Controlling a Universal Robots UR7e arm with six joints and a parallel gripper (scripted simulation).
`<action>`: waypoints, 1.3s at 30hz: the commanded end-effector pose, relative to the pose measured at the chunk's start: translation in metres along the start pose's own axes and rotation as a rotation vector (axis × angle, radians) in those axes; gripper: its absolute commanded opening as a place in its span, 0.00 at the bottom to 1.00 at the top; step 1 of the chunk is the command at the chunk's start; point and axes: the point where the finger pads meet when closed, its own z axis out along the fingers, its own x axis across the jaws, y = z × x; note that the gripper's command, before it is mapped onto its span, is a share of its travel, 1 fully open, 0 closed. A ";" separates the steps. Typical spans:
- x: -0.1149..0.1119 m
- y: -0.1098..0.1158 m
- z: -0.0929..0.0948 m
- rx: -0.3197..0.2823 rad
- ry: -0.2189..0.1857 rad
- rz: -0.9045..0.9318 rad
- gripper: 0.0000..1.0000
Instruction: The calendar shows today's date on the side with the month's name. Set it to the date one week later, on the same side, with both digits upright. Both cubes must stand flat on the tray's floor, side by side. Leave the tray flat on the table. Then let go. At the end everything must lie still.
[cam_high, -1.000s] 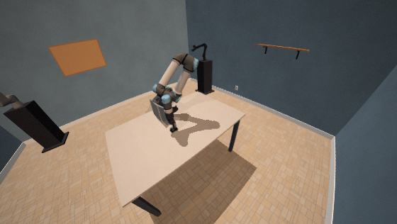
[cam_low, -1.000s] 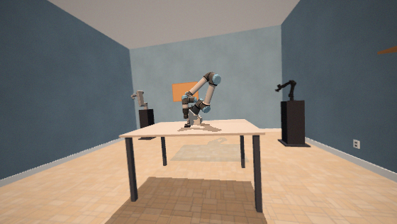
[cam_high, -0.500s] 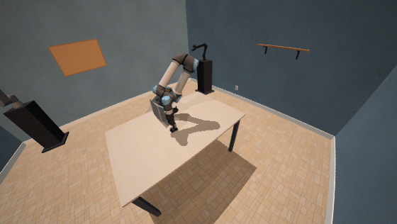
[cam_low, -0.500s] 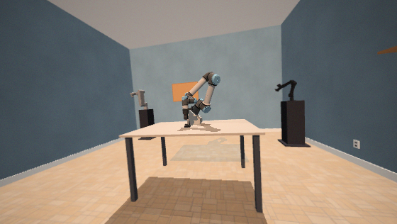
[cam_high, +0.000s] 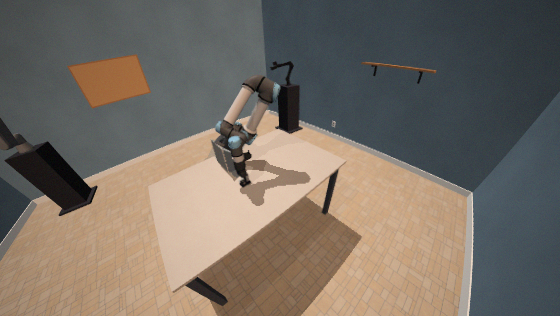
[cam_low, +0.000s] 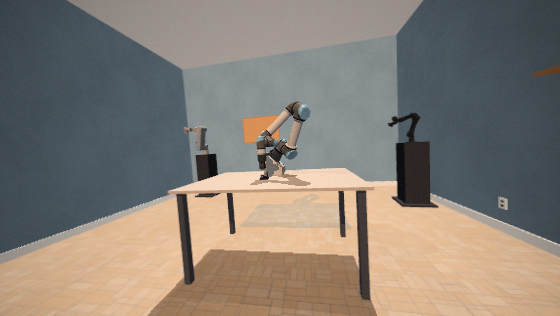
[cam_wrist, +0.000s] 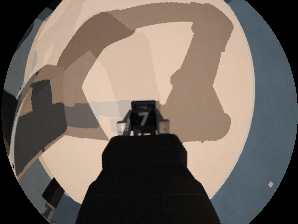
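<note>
Black cube marked with a white 7 (cam_wrist: 138, 116) is seen at the gripper (cam_high: 244, 181) (cam_low: 264, 176) (cam_wrist: 143, 115).
Fingers are parted partway; whether it is gripped cannot be told.

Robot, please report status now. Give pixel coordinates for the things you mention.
Gripper (cam_high: 244, 183) (cam_low: 264, 177) (cam_wrist: 143, 115) low over table (cam_high: 200, 220) (cam_low: 300, 181) (cam_wrist: 210, 170). Dark cube (cam_wrist: 143, 116) showing 7 at fingers; grip unclear. Month name and second digit unreadable.

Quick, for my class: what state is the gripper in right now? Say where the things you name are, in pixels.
Gripper (cam_high: 244, 183) (cam_low: 263, 177) (cam_wrist: 143, 115): fingers apart, a dark block marked 7 (cam_wrist: 144, 118) showing at them; whether they grip it cannot be told.
</note>
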 end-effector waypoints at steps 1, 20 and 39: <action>0.000 0.000 0.000 -0.001 0.001 0.000 0.57; 0.000 0.000 0.000 -0.001 0.001 0.000 0.57; 0.000 0.000 0.006 -0.001 0.001 0.000 0.57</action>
